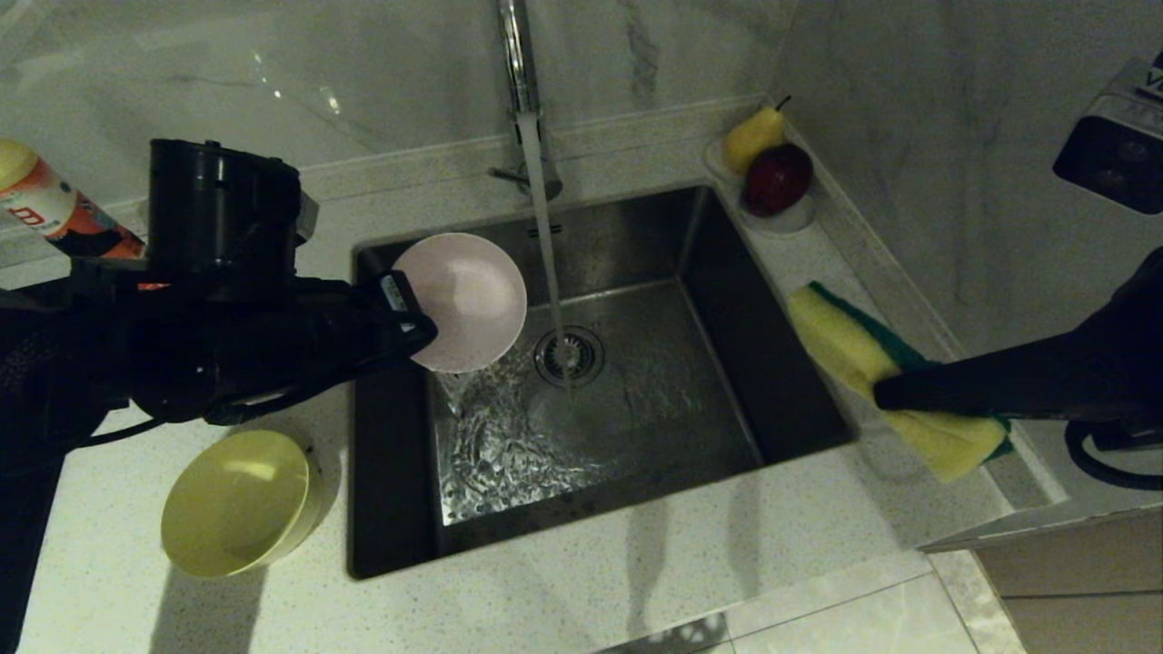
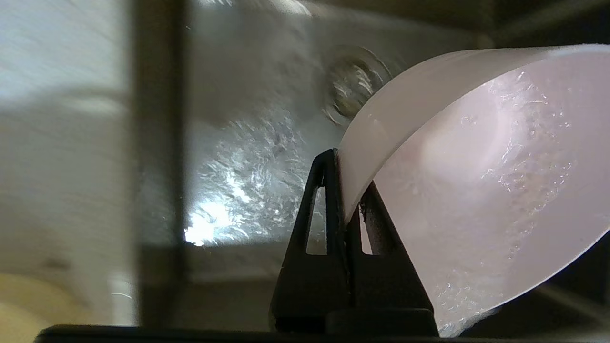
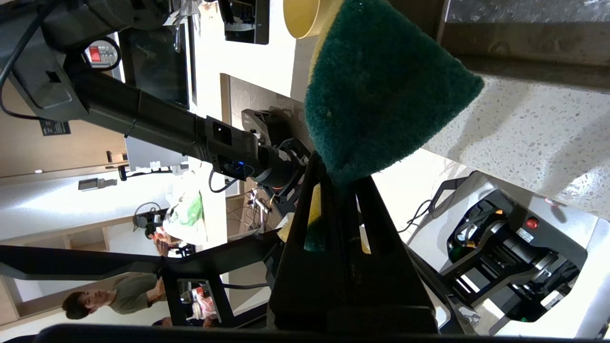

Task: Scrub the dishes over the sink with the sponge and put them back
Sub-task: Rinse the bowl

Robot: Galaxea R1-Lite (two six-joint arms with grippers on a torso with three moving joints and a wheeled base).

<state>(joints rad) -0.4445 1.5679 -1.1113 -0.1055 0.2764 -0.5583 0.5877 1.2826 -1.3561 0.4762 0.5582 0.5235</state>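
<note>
The pink bowl [image 1: 463,302] hangs over the left part of the sink [image 1: 781,400], tipped on edge with its hollow facing up and toward me, just beside the stream of water [image 1: 545,227] that falls from the faucet [image 1: 518,54] onto the drain [image 1: 569,356]. I have my left gripper [image 1: 404,309] clamped on its rim: in the left wrist view the two fingers [image 2: 329,209] pinch the thin wall between them, and the inside of the bowl shows droplets. My right gripper [image 1: 886,392] is closed on the sponge [image 1: 872,363], holding it above the counter [image 1: 636,581] just right of the sink's right edge, yellow foam up in the head view and the green scouring face toward the right wrist camera. The yellow bowl [image 1: 238,501] sits on the counter left of the sink, near its front corner, below my left arm. At the back right corner a small white dish [image 1: 790,218] holds a pear [image 1: 752,136] and a dark red apple [image 1: 778,178]. An orange and white bottle [image 1: 54,213] shows at the far left edge behind my left arm. I see no blue bowl.
</note>
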